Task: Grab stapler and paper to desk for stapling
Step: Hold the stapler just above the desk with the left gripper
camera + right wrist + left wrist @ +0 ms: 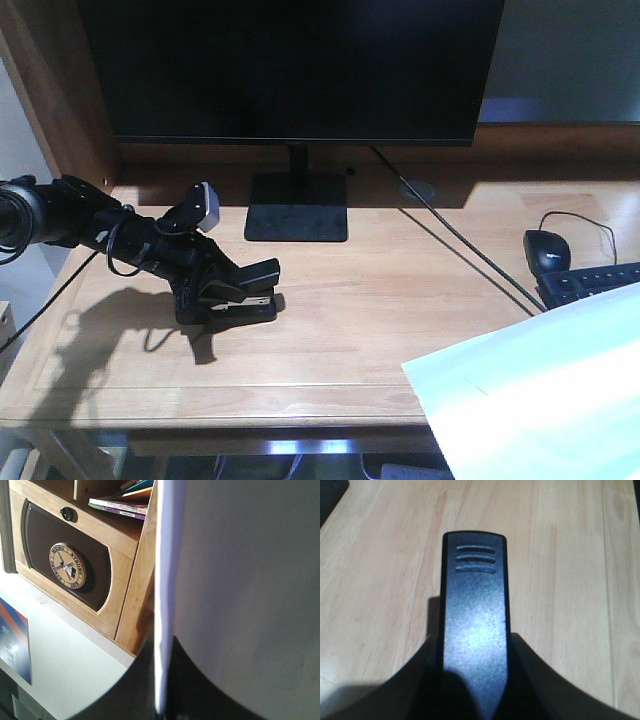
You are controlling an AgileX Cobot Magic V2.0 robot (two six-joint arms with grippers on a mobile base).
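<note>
The small black stapler [245, 290] rests base-down on the light-wood desk [350, 330], left of the desk's middle, its ridged top arm raised slightly. The plain white paper [540, 400] hangs tilted over the desk's front right corner, bearing a faint short mark.

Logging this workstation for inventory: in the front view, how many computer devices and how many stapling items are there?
Computer devices: 3 (monitor, mouse, keyboard)
Stapling items: 2 (stapler, paper)
Total: 5
</note>
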